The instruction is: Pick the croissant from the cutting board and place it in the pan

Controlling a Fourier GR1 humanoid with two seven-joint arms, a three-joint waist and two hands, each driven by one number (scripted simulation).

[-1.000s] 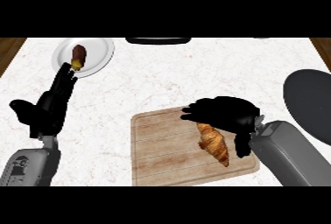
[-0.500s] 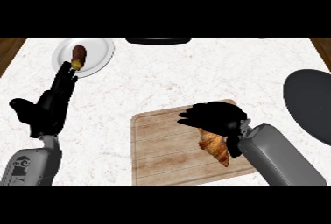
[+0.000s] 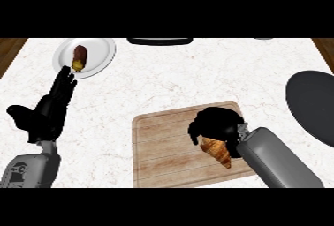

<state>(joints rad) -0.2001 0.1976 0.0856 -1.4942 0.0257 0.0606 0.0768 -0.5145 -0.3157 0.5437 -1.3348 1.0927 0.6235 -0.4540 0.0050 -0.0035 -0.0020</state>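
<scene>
A golden croissant [image 3: 218, 152] lies on the right part of the wooden cutting board [image 3: 163, 150]. My right hand [image 3: 215, 124] is over its upper end, fingers curled down round it and hiding that end. The dark round pan [image 3: 314, 106] sits at the right edge of the counter, partly cut off by the view. My left hand [image 3: 49, 110] rests open at the left, fingers straight and pointing up toward the plate.
A white plate [image 3: 98, 57] holding a brown food item [image 3: 79, 57] sits at the back left. A dark object [image 3: 160, 41] shows at the back edge of the white marble counter.
My right hand has moved left and lowered onto the croissant's upper end, its fingers curling round it. The left hand has stayed put.
</scene>
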